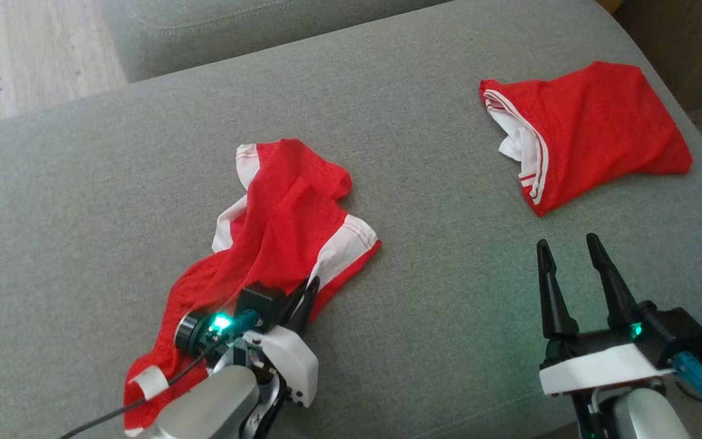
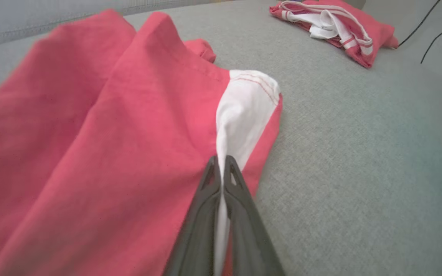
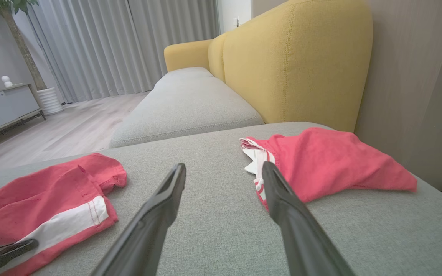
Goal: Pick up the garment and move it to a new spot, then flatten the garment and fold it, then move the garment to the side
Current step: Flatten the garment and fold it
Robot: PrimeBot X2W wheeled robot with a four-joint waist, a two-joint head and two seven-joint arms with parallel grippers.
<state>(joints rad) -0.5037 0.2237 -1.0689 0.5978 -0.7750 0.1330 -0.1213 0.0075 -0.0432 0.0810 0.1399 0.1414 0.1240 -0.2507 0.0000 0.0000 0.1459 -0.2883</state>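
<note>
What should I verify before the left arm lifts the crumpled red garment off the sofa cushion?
1. Is the left gripper shut on the crumpled garment: ok.
2. Pinch sits on the white panel: ok.
3. Only one layer pinched: cannot tell.
4. Is the right gripper open and off the cloth: ok.
5. Does the folded garment lie apart, far right: ok.
6. Garment flattened: not ok, bunched.

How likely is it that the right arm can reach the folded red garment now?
Probably yes. The right gripper is open and empty, aimed toward the folded garment, and bare grey cushion lies between them. The left gripper, shut on the crumpled garment, is off to the side.
</note>
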